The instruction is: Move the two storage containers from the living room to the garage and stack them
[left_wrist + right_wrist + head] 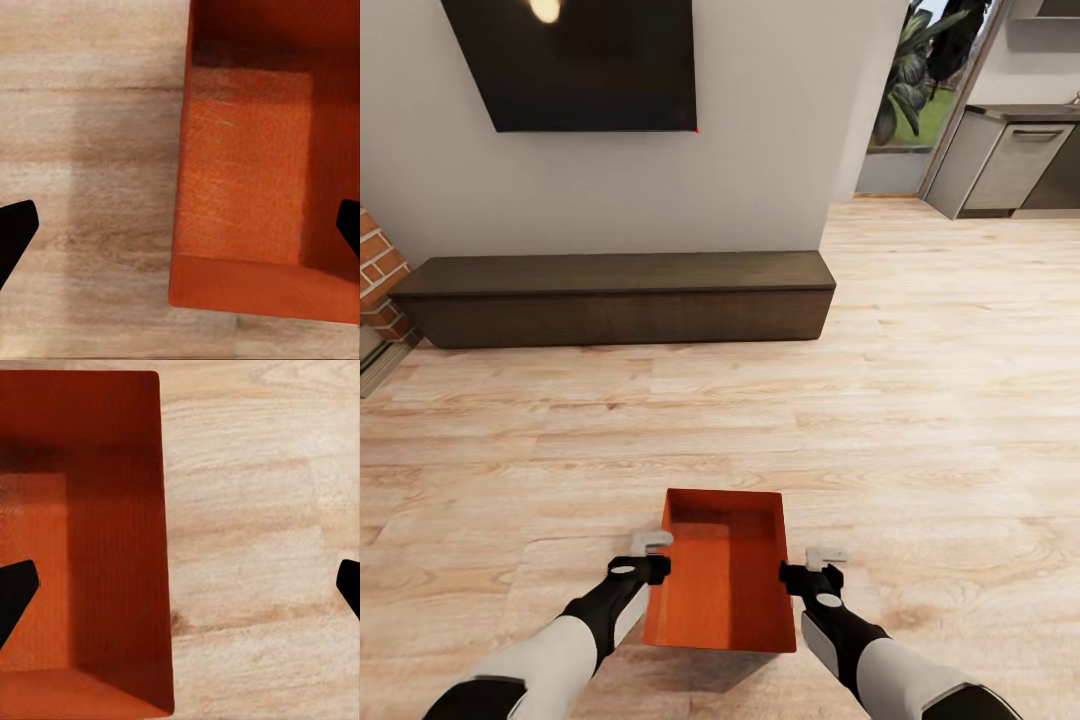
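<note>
One orange-red storage container [725,590] sits on the light wood-plank floor of the living room, just ahead of me, open side up and empty. My left gripper [650,555] hovers over its left long wall and my right gripper [815,565] over its right long wall. In the left wrist view the container [247,187] has one wall between the wide-apart fingers of the left gripper [186,221]. The right wrist view shows the container [82,547] with its other wall between the spread fingers of the right gripper [187,579]. Both are open, touching nothing.
A long dark low bench [620,295] runs along the off-white wall under a black TV [575,60]. A brick corner [375,280] stands at the far left. Grey kitchen cabinets [1010,165] and a doorway with plants [910,90] lie at the back right across wood floor [920,400].
</note>
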Robot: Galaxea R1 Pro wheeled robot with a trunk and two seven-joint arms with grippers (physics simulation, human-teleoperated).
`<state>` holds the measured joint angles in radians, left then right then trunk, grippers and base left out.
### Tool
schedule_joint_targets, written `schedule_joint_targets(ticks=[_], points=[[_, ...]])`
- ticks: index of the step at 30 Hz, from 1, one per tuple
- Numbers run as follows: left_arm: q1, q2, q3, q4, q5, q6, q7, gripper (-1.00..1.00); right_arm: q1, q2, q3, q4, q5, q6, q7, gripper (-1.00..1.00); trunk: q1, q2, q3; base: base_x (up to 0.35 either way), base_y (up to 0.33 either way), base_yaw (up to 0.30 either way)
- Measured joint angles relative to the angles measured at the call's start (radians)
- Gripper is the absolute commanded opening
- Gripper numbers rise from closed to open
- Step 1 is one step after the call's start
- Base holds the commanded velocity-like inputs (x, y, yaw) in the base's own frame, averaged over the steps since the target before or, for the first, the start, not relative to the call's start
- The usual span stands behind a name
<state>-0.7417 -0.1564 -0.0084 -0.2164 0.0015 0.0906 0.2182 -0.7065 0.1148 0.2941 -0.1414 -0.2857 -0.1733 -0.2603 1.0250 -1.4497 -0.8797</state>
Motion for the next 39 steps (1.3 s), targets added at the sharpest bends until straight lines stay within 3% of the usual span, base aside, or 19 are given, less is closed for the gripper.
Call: schedule_joint_targets(ticks=[3, 6, 16, 39], points=[[0.000, -0.003, 0.000, 0.019, -0.007, -0.008, 0.002, 1.00, 0.000, 0.009, -0.001, 0.004, 0.002, 0.003, 0.007, 1.00, 0.000, 0.000, 0.000, 0.000, 0.000, 0.000], [-0.001, -0.001, 0.000, 0.033, -0.007, -0.014, 0.003, 1.00, 0.001, 0.025, -0.003, 0.008, 0.029, 0.003, 0.021, 1.00, 0.000, 0.000, 0.000, 0.000, 0.000, 0.000], [-0.001, 0.000, 0.000, 0.042, -0.005, -0.016, 0.000, 1.00, 0.004, 0.035, -0.004, 0.073, 0.052, -0.002, 0.037, 1.00, 0.000, 0.000, 0.000, 0.000, 0.000, 0.000], [-0.001, -0.008, 0.000, 0.037, -0.007, -0.014, 0.004, 1.00, 0.004, 0.025, -0.007, 0.102, 0.057, -0.024, 0.042, 1.00, 0.000, 0.000, 0.000, 0.000, 0.000, 0.000]])
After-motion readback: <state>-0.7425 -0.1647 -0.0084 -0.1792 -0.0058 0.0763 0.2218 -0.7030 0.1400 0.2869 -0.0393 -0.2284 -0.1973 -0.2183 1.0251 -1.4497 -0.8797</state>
